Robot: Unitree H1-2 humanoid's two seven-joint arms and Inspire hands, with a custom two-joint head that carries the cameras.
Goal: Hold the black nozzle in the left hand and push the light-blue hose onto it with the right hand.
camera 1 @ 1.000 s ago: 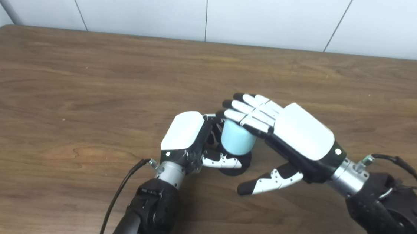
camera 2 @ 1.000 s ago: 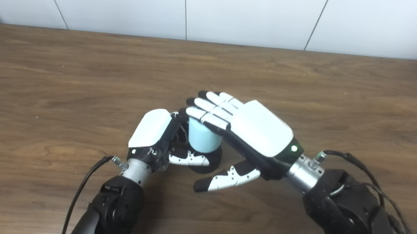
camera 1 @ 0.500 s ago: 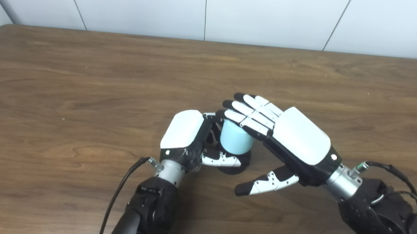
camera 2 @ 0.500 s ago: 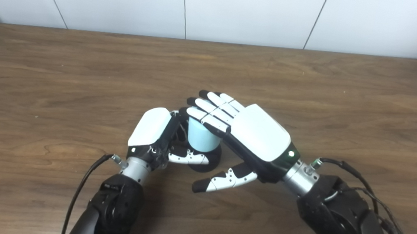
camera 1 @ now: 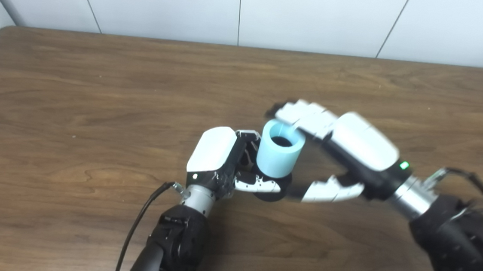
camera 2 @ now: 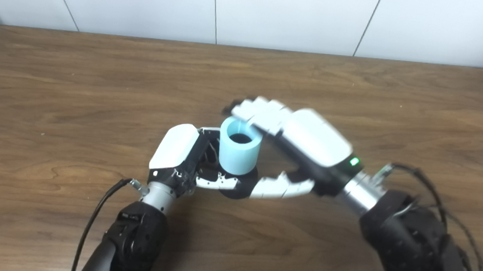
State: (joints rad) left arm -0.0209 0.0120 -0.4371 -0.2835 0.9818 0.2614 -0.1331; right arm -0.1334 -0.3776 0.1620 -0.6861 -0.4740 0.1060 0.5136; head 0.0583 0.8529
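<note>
Sitting near the middle of the frame, the short light-blue hose tube [camera 1: 280,149] stands upright on the round black nozzle base [camera 1: 272,193], with its open top showing. The left hand [camera 1: 222,160] is curled around the black nozzle and holds it on the brown wooden table [camera 1: 76,96]. The right hand [camera 1: 344,148] is blurry, with flat fingers beside the hose's top rim and its thumb spread wide below. It holds nothing. The hose looks pushed on already. I think only checking the fit and letting go are left.
</note>
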